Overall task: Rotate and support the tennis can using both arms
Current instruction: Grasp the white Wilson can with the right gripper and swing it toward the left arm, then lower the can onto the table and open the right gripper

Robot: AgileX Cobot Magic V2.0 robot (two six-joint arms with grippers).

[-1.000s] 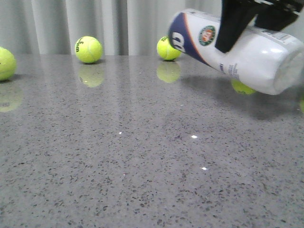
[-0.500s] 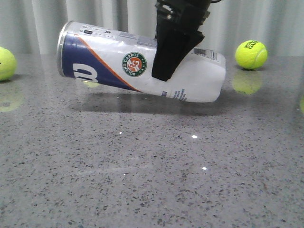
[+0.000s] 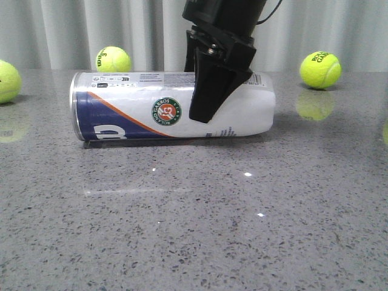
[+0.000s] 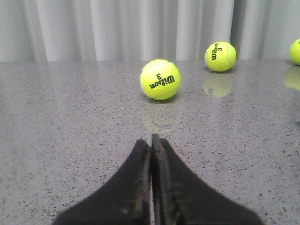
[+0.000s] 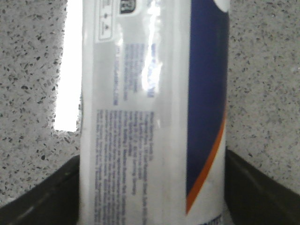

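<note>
Grey speckled stone tabletop [image 3: 182,236] runs back to pale pleated curtains [image 3: 60,30], with yellow-green tennis balls scattered along the far edge at about 10, 11 and 2 o'clock from the table's middle. Across the middle lies the tennis can [image 3: 133,112], on its side and seemingly resting on the stone, its long axis running from 9 to 3 o'clock: the silver-rimmed end points to 9, the white end to 3. The right gripper [image 3: 209,100] comes down from 12 o'clock and is opening around the can's white half; the right wrist view shows a black finger beside each flank of the cylinder [image 5: 154,117]. The left gripper [image 4: 151,140] has its fingers pressed together on nothing, low over bare stone, facing a Wilson 3 ball [image 4: 160,79] and well apart from the can, which its camera does not show at all. By my reading the can is only laid down: turning it upright remains, and the supporting second arm has not yet joined.
</note>
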